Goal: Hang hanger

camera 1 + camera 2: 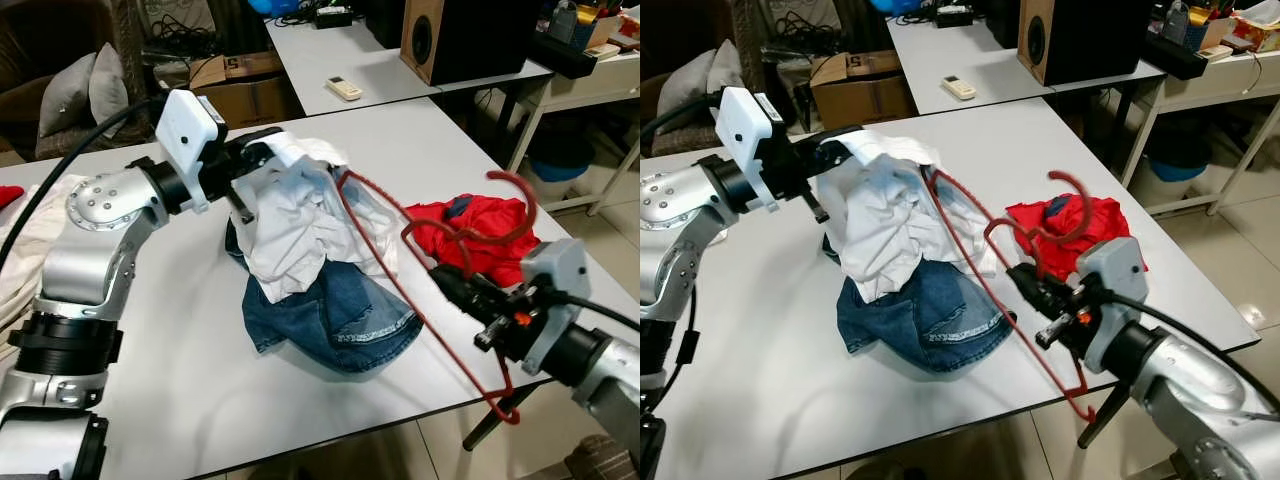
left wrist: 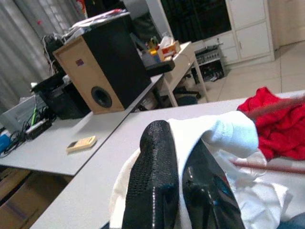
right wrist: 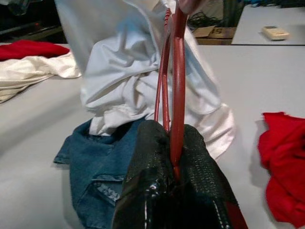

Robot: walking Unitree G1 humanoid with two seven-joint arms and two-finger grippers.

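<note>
A red wire hanger (image 1: 400, 290) slants across the table, its far end tucked into a white shirt (image 1: 295, 225) and its hook (image 1: 515, 205) raised at the right. My right gripper (image 1: 462, 285) is shut on the hanger near its hook, as the right wrist view shows with the wire (image 3: 177, 95) between the black fingers (image 3: 147, 181). My left gripper (image 1: 262, 155) is shut on the white shirt's upper edge and holds it lifted; the cloth (image 2: 224, 136) sits between its fingers (image 2: 152, 176). The shirt drapes over blue jeans (image 1: 335, 315).
A red garment (image 1: 475, 235) lies on the white table (image 1: 170, 370) beside the hanger. A cream cloth (image 1: 35, 240) lies at the table's left edge. Behind stands a second table with a remote (image 1: 344, 88) and a speaker (image 1: 450, 35). A cardboard box (image 1: 240, 85) sits on the floor.
</note>
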